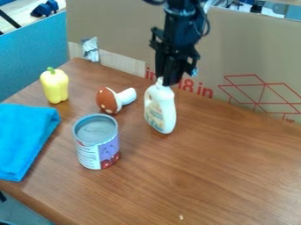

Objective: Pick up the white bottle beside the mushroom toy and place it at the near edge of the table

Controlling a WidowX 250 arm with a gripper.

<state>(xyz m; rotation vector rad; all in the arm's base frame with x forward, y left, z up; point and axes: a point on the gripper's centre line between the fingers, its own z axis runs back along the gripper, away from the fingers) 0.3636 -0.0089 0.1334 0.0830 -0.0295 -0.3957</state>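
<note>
Table (pixel 226 176): wooden, beneath everything.
Cloth (pixel 26 138): blue, over the left edge.
Gripper (pixel 167 81): toward the far edge, at the bottle's top; closed on it.
Can (pixel 97 145): upright, between cloth and bottle.
Bottle (pixel 160 112): white, directly below the gripper, long axis roughly upright.
Pepper (pixel 55 87): yellow, by the far left corner.
Mushroom (pixel 108 100): on its side, between pepper and bottle.

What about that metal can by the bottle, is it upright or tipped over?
Upright. The can stands on the table, its round end facing up and its label running around the side below.
</note>
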